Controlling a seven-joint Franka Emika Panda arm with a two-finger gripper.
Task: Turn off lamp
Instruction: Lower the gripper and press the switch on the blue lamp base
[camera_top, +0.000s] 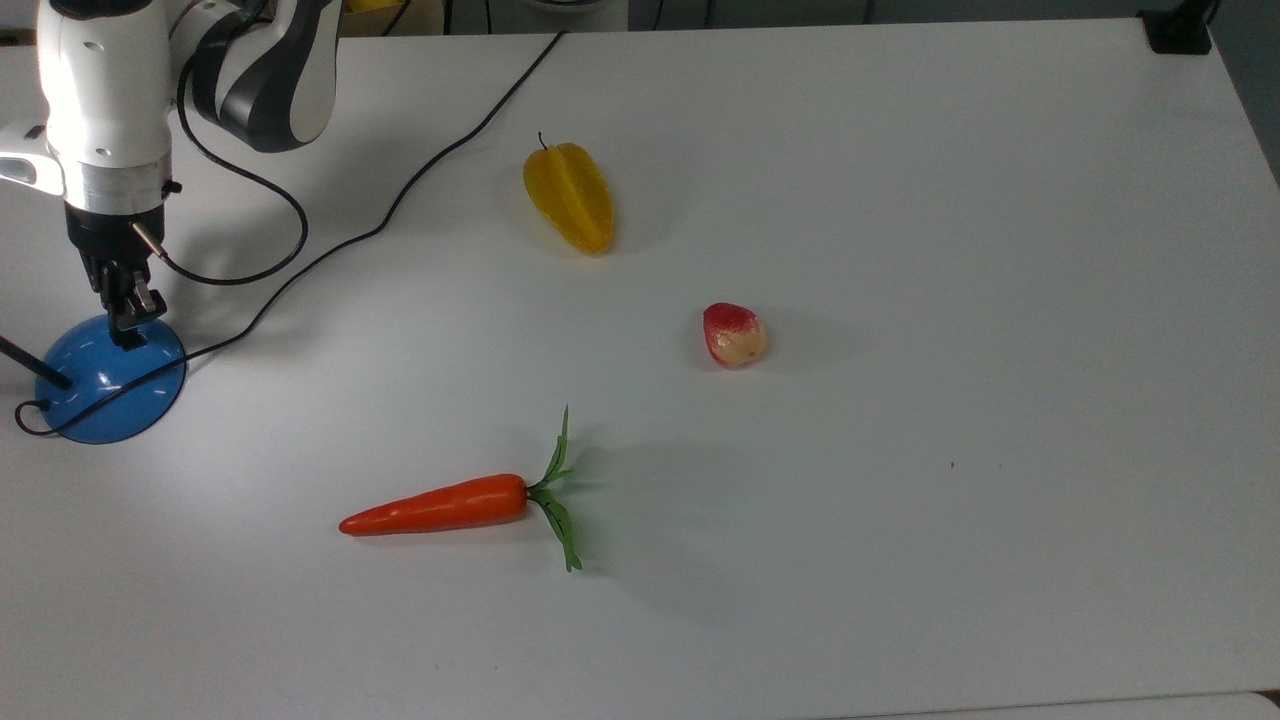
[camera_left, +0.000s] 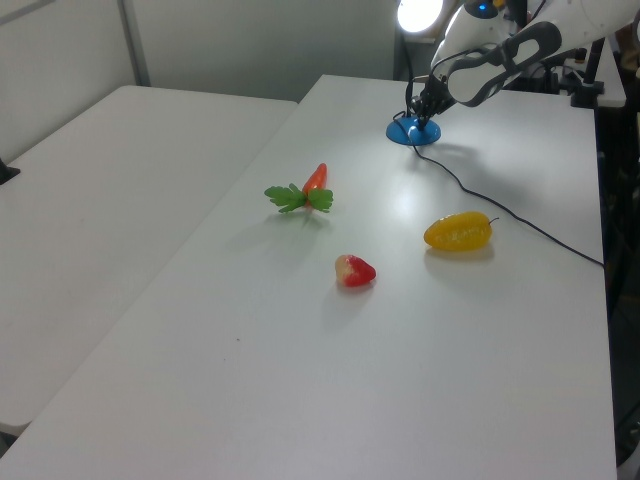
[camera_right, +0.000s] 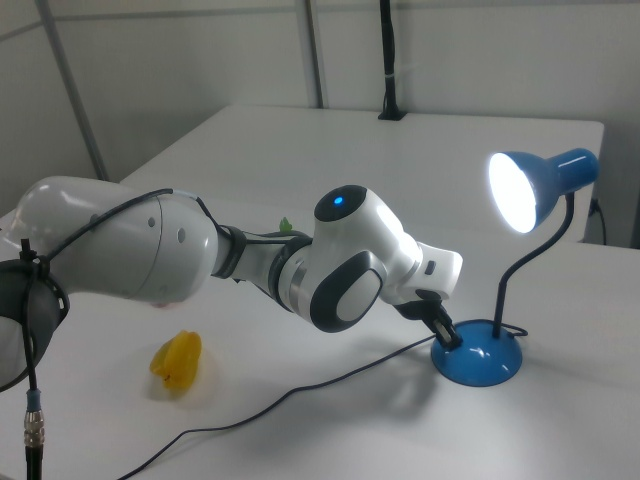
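The lamp has a glossy blue dome base (camera_top: 100, 385) at the top view's left edge, with a thin black stem (camera_right: 515, 275) and a blue shade (camera_right: 540, 185) whose bulb glows bright. My gripper (camera_top: 128, 330) points down with its fingers together, the tips resting on the top of the base and covering the switch. In the right view the gripper (camera_right: 447, 335) meets the base (camera_right: 485, 362) on its left shoulder. The left view has the gripper (camera_left: 423, 112) just above the base (camera_left: 413, 132), under the lit shade (camera_left: 420, 12).
A black cord (camera_top: 400, 190) runs from the lamp base across the white table (camera_top: 950, 250) to its far edge. A yellow starfruit (camera_top: 570, 197), a red and cream fruit (camera_top: 734, 334) and an orange carrot (camera_top: 440, 505) lie apart mid-table.
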